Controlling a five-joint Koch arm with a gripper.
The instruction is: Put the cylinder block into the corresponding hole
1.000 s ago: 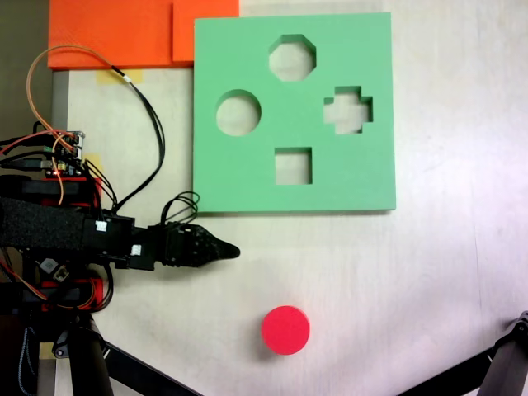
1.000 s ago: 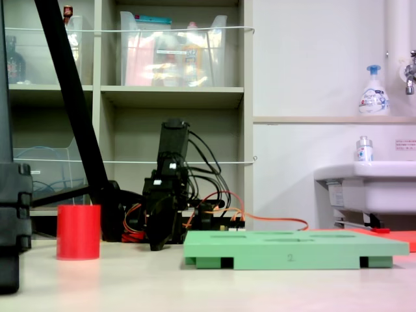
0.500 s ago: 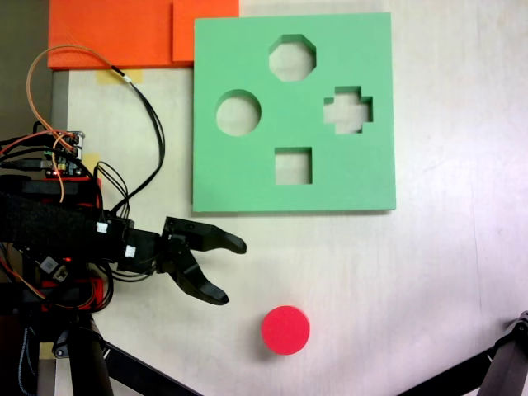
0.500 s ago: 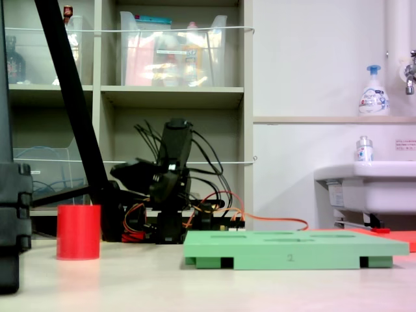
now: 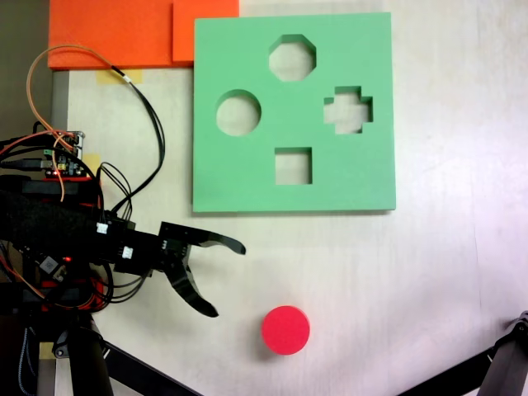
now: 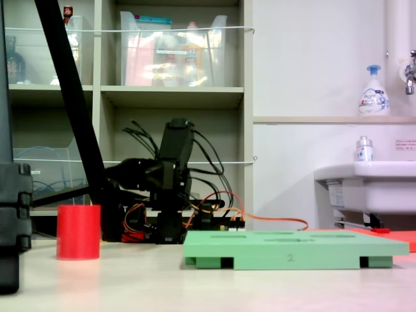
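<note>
Just hand (image 5: 228, 280) beside cylinder block (image 5: 285, 330)

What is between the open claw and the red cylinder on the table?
Nothing: in the fixed view from above, bare table separates the claw from the cylinder, which stands apart from it, lower right of its tips.

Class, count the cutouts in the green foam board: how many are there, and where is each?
4. On the green foam board, seen from above: the octagonal cutout at top, round cutout at left, cross-shaped cutout at right, square cutout at bottom.
</note>
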